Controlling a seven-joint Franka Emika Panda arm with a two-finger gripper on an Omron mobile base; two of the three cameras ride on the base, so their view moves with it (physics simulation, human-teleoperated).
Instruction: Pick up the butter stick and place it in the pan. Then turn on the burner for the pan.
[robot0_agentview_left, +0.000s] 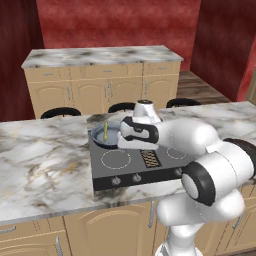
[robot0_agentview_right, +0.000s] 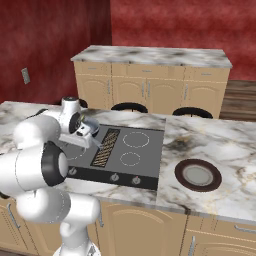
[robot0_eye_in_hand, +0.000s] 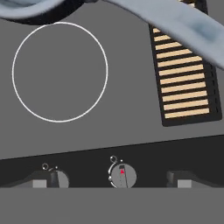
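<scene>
Presently: small thin pale-yellow butter stick (robot0_agentview_left: 106, 131), standing tilted inside the round shallow blue-grey frying pan (robot0_agentview_left: 101, 136) on the rear-left burner of the dark flat cooktop (robot0_agentview_left: 131, 159), so placement looks finished. Two-finger gripper (robot0_eye_in_hand: 112, 183), fingers spread and grasping nothing, poised above the front control strip, straddling the round grey knob with red mark (robot0_eye_in_hand: 123, 176), presumably for switching the pan's burner on.
</scene>
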